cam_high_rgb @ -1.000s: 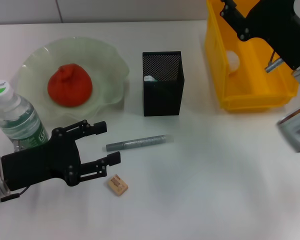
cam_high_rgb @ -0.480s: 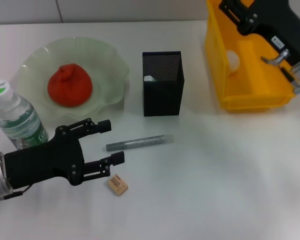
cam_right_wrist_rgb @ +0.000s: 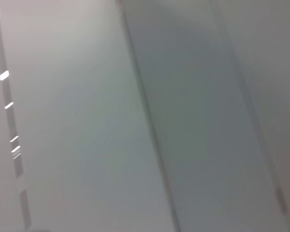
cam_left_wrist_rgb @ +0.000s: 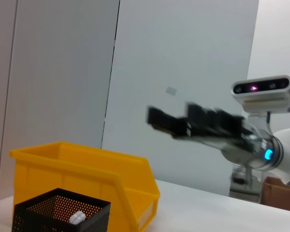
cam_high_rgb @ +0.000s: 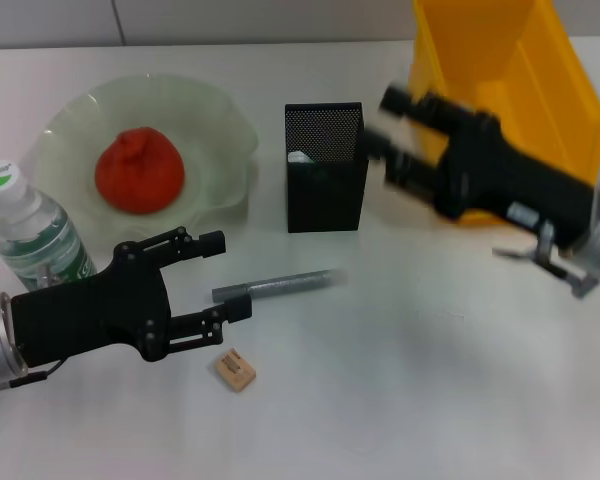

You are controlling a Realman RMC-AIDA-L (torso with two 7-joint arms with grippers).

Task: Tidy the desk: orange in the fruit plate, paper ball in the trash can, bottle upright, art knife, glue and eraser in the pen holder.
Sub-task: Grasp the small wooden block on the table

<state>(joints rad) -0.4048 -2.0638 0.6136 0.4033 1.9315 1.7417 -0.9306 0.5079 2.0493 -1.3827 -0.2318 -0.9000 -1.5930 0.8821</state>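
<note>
I see the orange point(cam_high_rgb: 139, 171) sitting in the pale-green fruit plate point(cam_high_rgb: 220, 130), red-orange with its puckered knob up. The black mesh pen holder point(cam_high_rgb: 325, 180) stands just right of the plate with something small and white inside it, and the yellow trash can point(cam_high_rgb: 555, 70) is at the far right; I can see partly into it from the head view. The bottle point(cam_high_rgb: 30, 240) stands upright near the plate's left edge, white cap on top. My left gripper point(cam_high_rgb: 230, 275) has its fingers spread apart and empty, tips at the near end of a grey pen-shaped stick point(cam_high_rgb: 275, 286) lying flat on the white desk point(cam_high_rgb: 430, 400). The tan eraser point(cam_high_rgb: 236, 369) lies on the desk just beside the lower finger. My right gripper point(cam_high_rgb: 385, 135) is motion-smeared in front of the trash can, beside the pen holder, fingers apart and holding nothing.
</note>
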